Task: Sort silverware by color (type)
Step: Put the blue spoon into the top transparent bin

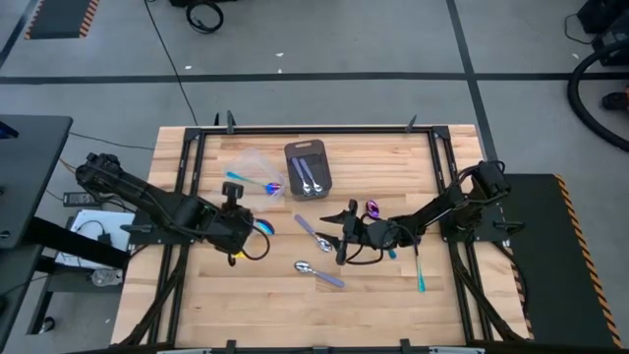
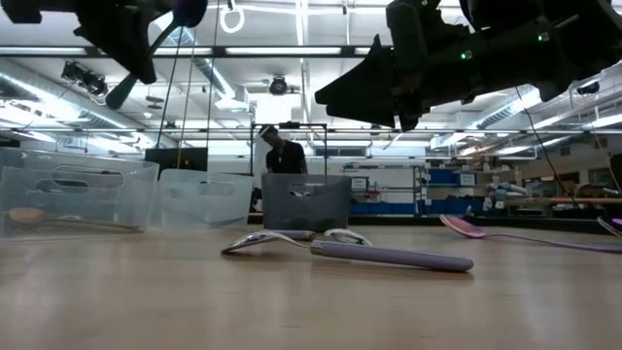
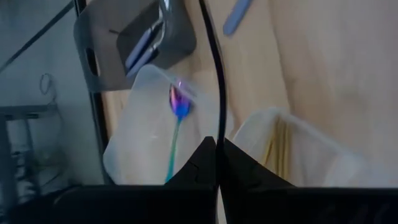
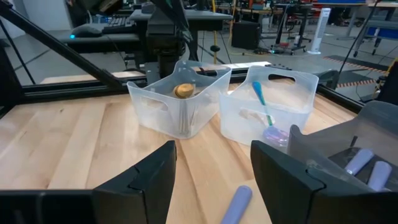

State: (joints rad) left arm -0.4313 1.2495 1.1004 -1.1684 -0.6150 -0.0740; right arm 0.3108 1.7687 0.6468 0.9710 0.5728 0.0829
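My left gripper point(image 3: 216, 152) is shut and empty. It hangs over a clear tub point(image 3: 298, 155) holding gold spoons, left of centre point(image 1: 246, 234). A second clear tub point(image 3: 146, 143) holds an iridescent teal-handled spoon point(image 3: 177, 109). The grey tray point(image 1: 310, 169) holds lavender-handled silver spoons point(image 1: 309, 177). My right gripper point(image 4: 214, 180) is open and high above the table point(image 1: 342, 234), pointing toward the tubs. A lavender-handled spoon point(image 4: 236, 202) lies on the wood below its fingers, untouched. Another one point(image 2: 389, 256) lies flat nearer the front edge.
A purple-bowled spoon point(image 1: 374, 208) and teal-handled spoons point(image 1: 421, 275) lie on the wood beside the right arm. A black frame rail point(image 1: 314, 129) runs along the table's far edge. A person point(image 2: 282, 154) stands in the room beyond the table.
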